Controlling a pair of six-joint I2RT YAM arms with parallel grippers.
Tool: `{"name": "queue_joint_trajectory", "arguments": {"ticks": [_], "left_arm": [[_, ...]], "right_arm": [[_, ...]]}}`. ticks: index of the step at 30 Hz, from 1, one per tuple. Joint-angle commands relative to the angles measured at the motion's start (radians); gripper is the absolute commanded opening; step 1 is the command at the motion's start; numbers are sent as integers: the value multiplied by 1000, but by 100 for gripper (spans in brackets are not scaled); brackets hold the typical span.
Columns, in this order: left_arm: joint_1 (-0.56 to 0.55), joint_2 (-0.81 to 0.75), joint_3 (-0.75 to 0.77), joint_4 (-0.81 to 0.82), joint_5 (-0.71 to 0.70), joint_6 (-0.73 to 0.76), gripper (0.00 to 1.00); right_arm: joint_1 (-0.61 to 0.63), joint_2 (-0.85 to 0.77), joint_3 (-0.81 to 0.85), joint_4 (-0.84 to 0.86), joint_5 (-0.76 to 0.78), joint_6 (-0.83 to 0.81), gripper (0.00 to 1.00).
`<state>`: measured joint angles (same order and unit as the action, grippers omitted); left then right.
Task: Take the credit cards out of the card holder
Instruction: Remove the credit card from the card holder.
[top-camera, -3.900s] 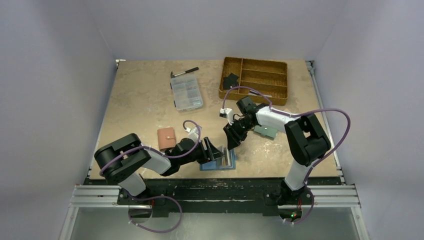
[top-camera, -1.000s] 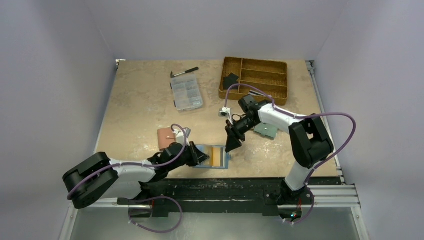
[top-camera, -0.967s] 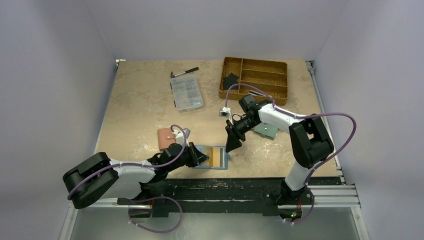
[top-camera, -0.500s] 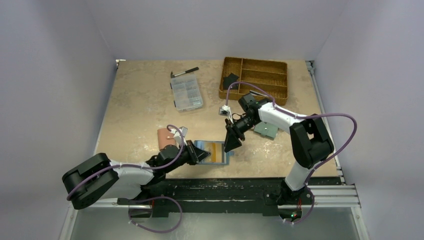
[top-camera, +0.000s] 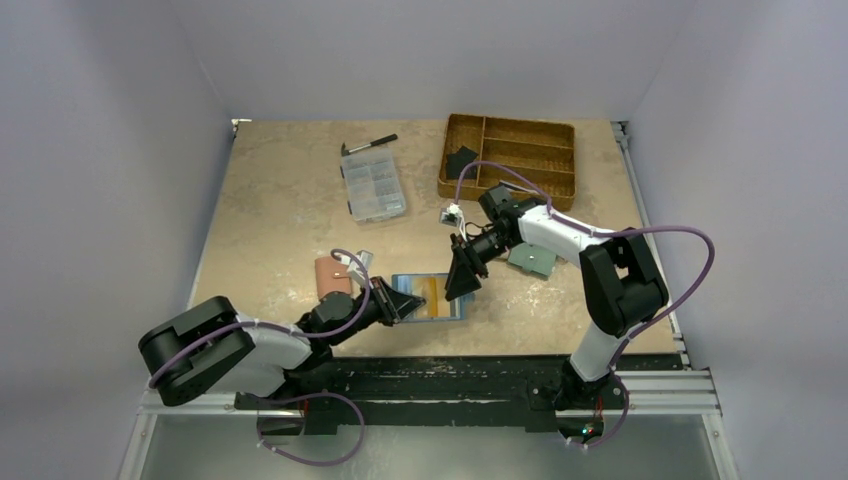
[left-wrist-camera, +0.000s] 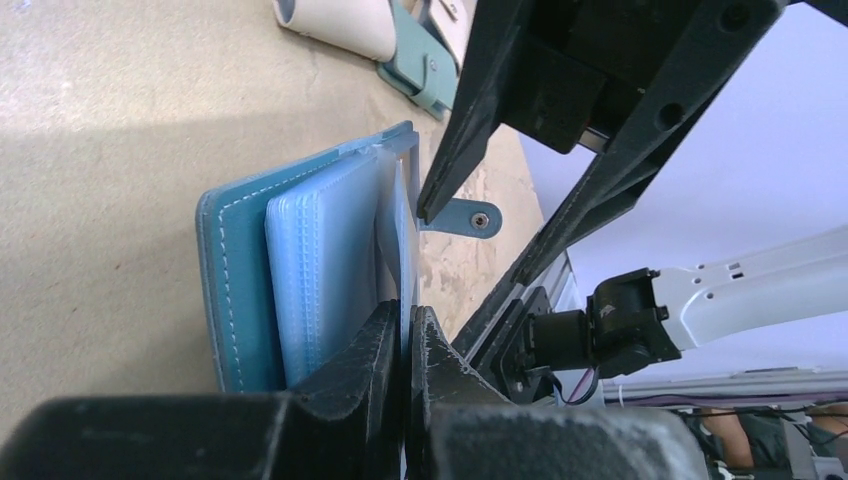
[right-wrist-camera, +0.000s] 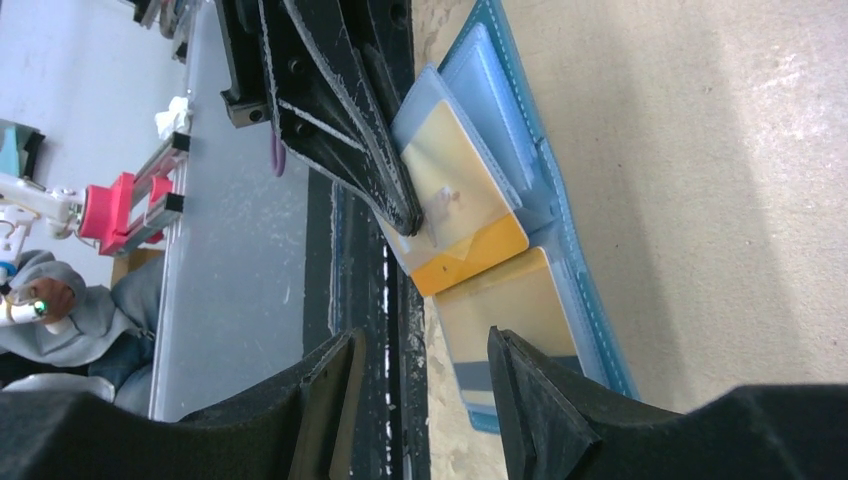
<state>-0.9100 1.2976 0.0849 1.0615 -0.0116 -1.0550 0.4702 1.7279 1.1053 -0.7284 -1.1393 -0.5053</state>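
The card holder (top-camera: 452, 306), a teal-blue wallet, lies open near the table's front edge. My left gripper (top-camera: 408, 304) is shut on the edge of one clear sleeve and holds it up off the open holder (left-wrist-camera: 235, 280). In the right wrist view that sleeve carries a tan card with an orange band (right-wrist-camera: 455, 205). Below it a second tan card with a grey stripe (right-wrist-camera: 505, 310) lies in the holder (right-wrist-camera: 565, 240). My right gripper (right-wrist-camera: 425, 390) is open just above the holder's right half, apart from the cards; its place in the top view is (top-camera: 458, 290).
A pink-brown wallet (top-camera: 333, 273) lies left of the holder, and a pale teal wallet (top-camera: 530, 262) lies under the right arm. Farther back are a clear compartment box (top-camera: 372, 186), a hammer (top-camera: 370, 144) and a wooden tray (top-camera: 510, 160). The table's front edge is close below the holder.
My left gripper has moved up and to the right, still pinching the sleeve, and the holder has shifted with it. My right gripper's jaws have widened a little and it has drifted slightly left.
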Motion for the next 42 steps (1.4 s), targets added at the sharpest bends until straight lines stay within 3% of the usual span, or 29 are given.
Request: {"name": "queue_joint_trajectory", "arguments": {"ticks": [1, 16, 20, 23, 28, 29, 36, 42], "left_arm": [[-2, 20, 21, 184, 37, 15, 0], [-71, 80, 87, 274, 50, 89, 0], [-72, 88, 86, 287, 43, 88, 0], [-73, 88, 84, 284, 39, 85, 0], [-72, 94, 82, 275, 30, 73, 0], [-71, 94, 78, 273, 24, 69, 3], [-68, 34, 39, 209, -25, 41, 40], [-59, -75, 16, 95, -56, 47, 47]], "right_arm": [[-7, -27, -2, 37, -54, 47, 57], [-13, -24, -15, 61, -110, 88, 55], [-15, -19, -16, 63, -115, 96, 50], [-15, -13, -16, 64, -119, 101, 40], [-15, -8, -16, 66, -119, 105, 8], [-15, -9, -16, 65, -117, 104, 1], [-15, -8, -9, 52, -61, 79, 0], [-15, 3, 9, -6, -16, -7, 0]]}}
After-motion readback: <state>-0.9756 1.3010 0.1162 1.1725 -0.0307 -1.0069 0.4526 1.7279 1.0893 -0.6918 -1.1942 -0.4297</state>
